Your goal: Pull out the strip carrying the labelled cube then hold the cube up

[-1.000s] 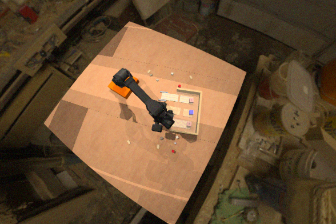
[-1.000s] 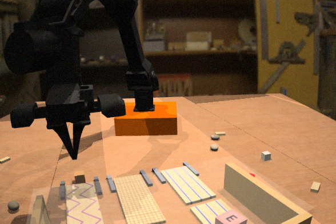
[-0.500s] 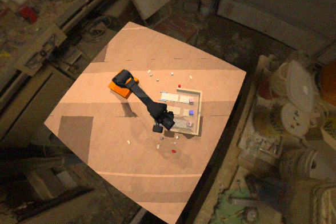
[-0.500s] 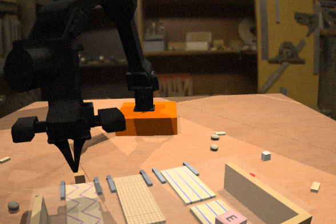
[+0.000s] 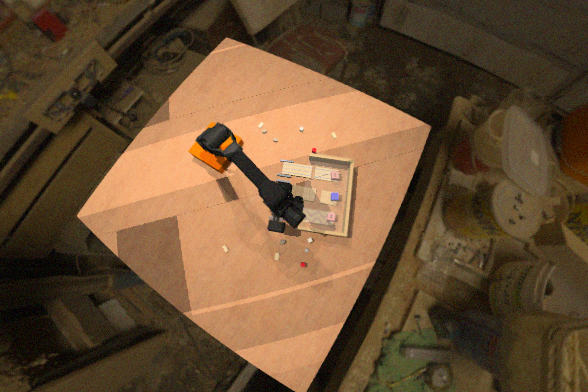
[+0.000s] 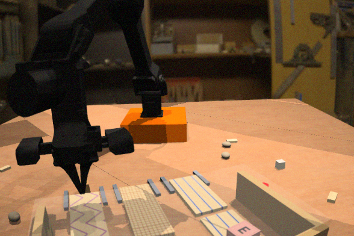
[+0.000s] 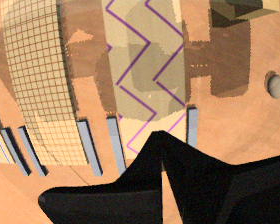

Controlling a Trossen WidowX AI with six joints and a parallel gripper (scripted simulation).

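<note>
The zigzag strip (image 5: 315,214) (image 6: 87,217) (image 7: 141,65) runs unbroken where visible, to a pink cube (image 5: 331,217) at its far end. My gripper (image 6: 82,192) (image 7: 157,136) is shut and empty, its tips over the zigzag strip's near end; height above it is unclear. The grid strip (image 5: 304,193) (image 6: 147,211) (image 7: 41,75) ends at a gap, beyond which a separate piece (image 5: 325,198) carries a blue cube (image 5: 334,196). The blue-striped strip (image 5: 297,170) (image 6: 197,194) is also split; its far piece (image 5: 322,173) (image 6: 218,220) carries a pink cube (image 5: 334,175) (image 6: 243,229) marked E.
A wooden wall (image 5: 351,200) (image 6: 271,201) surrounds the strips' far side and ends. Grey guide rails (image 6: 103,195) (image 7: 192,127) flank their near ends. Small stones, pale blocks and a red cube (image 5: 303,264) lie outside the wall. The orange base (image 5: 206,152) (image 6: 159,132) is behind the arm.
</note>
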